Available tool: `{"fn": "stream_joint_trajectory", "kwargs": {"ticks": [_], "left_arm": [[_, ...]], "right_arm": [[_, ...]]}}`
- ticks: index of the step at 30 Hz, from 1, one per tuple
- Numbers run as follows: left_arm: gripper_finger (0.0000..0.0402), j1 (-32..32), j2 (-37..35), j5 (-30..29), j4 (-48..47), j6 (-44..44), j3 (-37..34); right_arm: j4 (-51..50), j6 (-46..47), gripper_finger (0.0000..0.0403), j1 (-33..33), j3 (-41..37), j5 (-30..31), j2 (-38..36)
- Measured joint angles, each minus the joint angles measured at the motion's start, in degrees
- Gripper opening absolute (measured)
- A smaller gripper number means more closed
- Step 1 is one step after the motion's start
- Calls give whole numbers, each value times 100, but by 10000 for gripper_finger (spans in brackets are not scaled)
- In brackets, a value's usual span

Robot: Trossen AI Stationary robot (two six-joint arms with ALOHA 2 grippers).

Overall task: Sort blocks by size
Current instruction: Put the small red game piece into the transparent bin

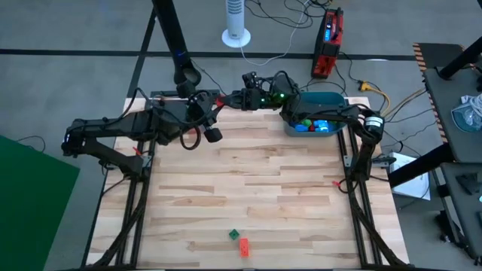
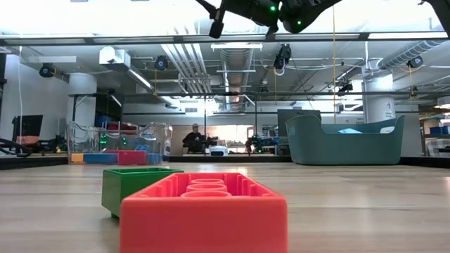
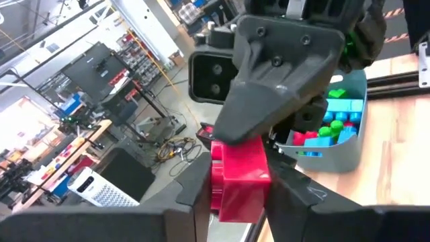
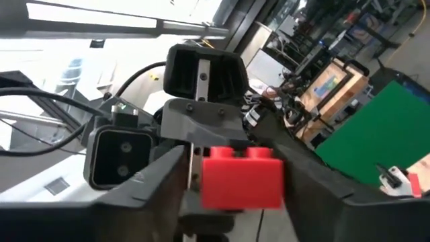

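Left claw (image 3: 236,191) and right claw (image 4: 235,178) both clamp chunky studded red block (image 3: 238,176).

Table (image 1: 226,188): pale wood planks, smooth, faint satin sheen in low view.
Red brick (image 2: 204,214) and green brick (image 2: 133,188) at near edge: moulded plastic, studded, soft matt to semi-gloss.
Red block (image 3: 238,178) between both grippers: glossy plastic, highlights along edges.
Left gripper (image 3: 235,195) and right gripper (image 4: 235,188): dark matt plastic housings, fine-grained, visible screw heads.
Teal tub (image 1: 320,113): smooth plastic, dull finish.
Clear box (image 2: 116,144): transparent glossy plastic.
Green sheet (image 1: 34,203) beside table: flat, matt.
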Motion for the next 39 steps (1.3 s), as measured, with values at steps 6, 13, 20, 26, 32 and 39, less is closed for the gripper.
{"fn": "stream_joint_trajectory", "kwargs": {"ticks": [6, 13, 20, 26, 32, 39], "left_arm": [[93, 34, -352, -11, -337, -195, 2], [93, 492, -689, -24, -1158, -1008, 8], [93, 1958, -692, 1350, -2322, -2198, 12], [93, 3398, -291, 2144, -3869, -3112, 14], [93, 4389, 280, 2857, -4895, -3281, -152], [95, 4905, 837, 2884, -4762, -3206, -478]], "right_arm": [[-39, -24, 279, -281, 1, -41, -29], [-64, 20, 309, -540, 1, -49, -42], [-273, -21, 297, -552, 1, -247, -42], [-473, 15, 282, -552, 1, -871, -42], [-478, 129, 274, -537, -3, -1191, -42], [-508, 211, 285, -537, -5, -1249, -39]]}}
